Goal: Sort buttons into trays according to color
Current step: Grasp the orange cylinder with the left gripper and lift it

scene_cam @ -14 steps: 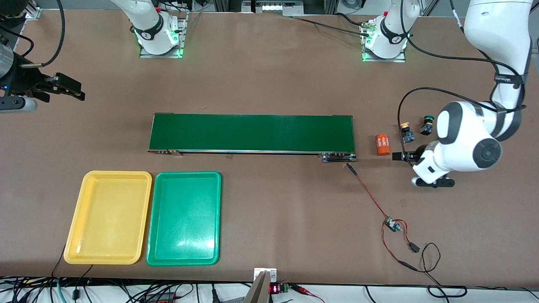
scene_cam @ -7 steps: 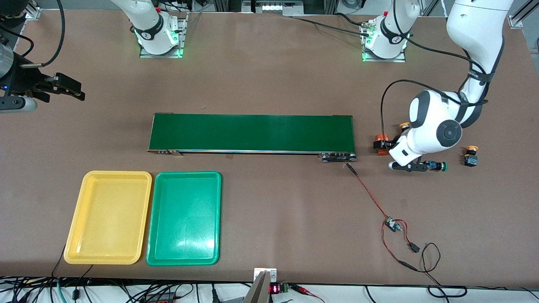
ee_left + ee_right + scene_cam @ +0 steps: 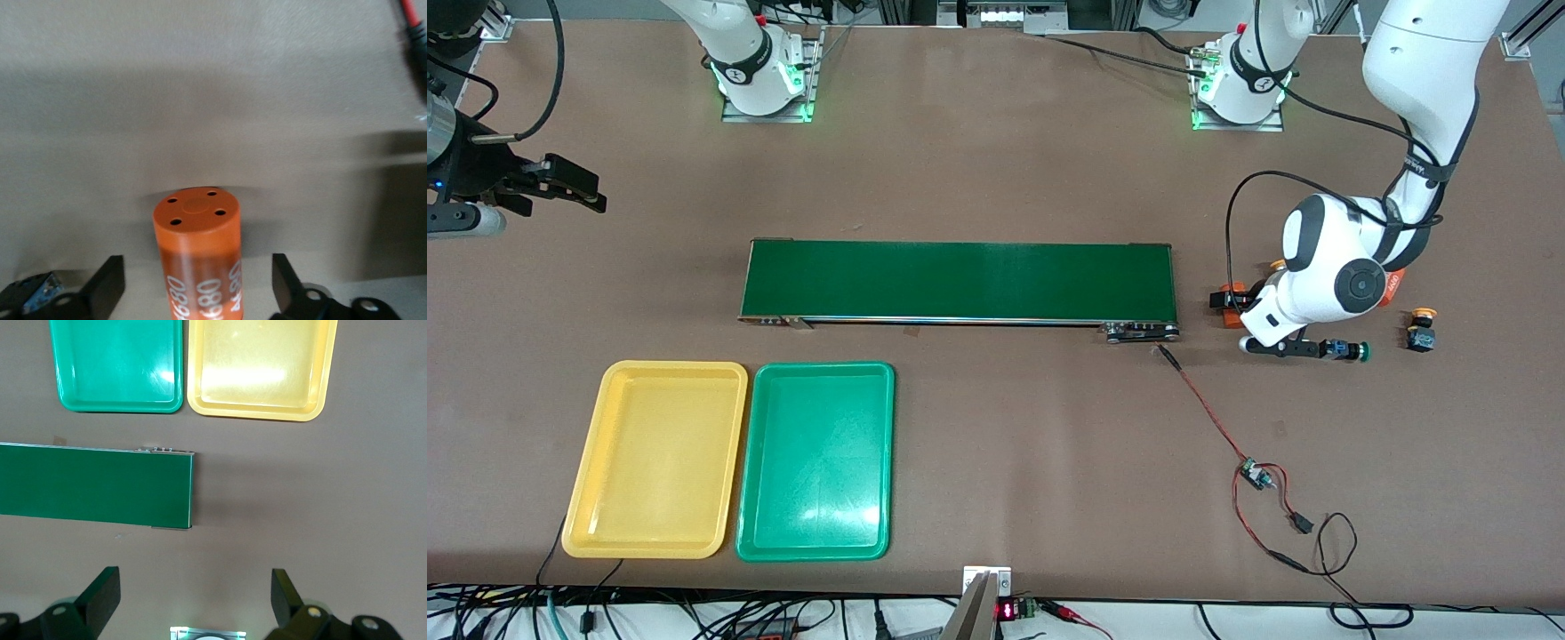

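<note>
The left gripper (image 3: 1267, 324) sits low over the table (image 3: 996, 160) just past the left arm's end of the conveyor belt (image 3: 959, 281); its fingers (image 3: 107, 288) stand wide apart, one on either side of an orange cylinder printed "4680" (image 3: 198, 257), which lies between them without either finger touching it. A green-capped button (image 3: 1347, 350) lies on its side just beside the finger nearer the front camera; whether it touches that finger cannot be told. A yellow-capped button (image 3: 1422, 329) stands on the table toward the left arm's end, well apart from the gripper; another yellow cap (image 3: 1278, 264) peeks out beside the left arm's wrist, farther from the camera than the gripper. A second orange cylinder (image 3: 1396, 283) shows partly under the wrist housing. The right gripper (image 3: 560, 187) waits in the air at the right arm's end of the table, fingers spread open and holding nothing. The yellow tray (image 3: 578, 498) and green tray (image 3: 751, 498) lie side by side, nearly touching, nearer the camera than the belt; both hold no buttons.
</note>
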Controlling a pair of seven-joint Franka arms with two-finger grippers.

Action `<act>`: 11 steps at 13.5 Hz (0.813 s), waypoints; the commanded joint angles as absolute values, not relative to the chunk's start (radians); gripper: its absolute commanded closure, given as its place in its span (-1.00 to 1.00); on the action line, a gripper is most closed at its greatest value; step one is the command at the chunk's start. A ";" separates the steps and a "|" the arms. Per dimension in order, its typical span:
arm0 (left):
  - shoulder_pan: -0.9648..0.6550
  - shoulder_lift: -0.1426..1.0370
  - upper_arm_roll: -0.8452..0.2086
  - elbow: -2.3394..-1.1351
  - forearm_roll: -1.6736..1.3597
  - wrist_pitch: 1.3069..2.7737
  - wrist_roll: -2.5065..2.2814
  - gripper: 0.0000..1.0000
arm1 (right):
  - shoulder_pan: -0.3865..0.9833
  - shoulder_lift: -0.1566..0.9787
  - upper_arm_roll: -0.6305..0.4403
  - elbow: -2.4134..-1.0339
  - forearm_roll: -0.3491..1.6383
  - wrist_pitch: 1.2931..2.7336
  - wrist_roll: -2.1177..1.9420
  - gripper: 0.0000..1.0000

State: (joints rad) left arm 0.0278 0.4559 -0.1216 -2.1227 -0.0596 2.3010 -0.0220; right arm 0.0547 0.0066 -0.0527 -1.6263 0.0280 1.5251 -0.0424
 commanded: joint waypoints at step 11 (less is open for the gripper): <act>0.032 0.347 -0.133 -2.009 -0.048 2.168 0.189 1.00 | 0.052 0.003 -0.048 -1.629 0.035 1.531 -0.032 -1.00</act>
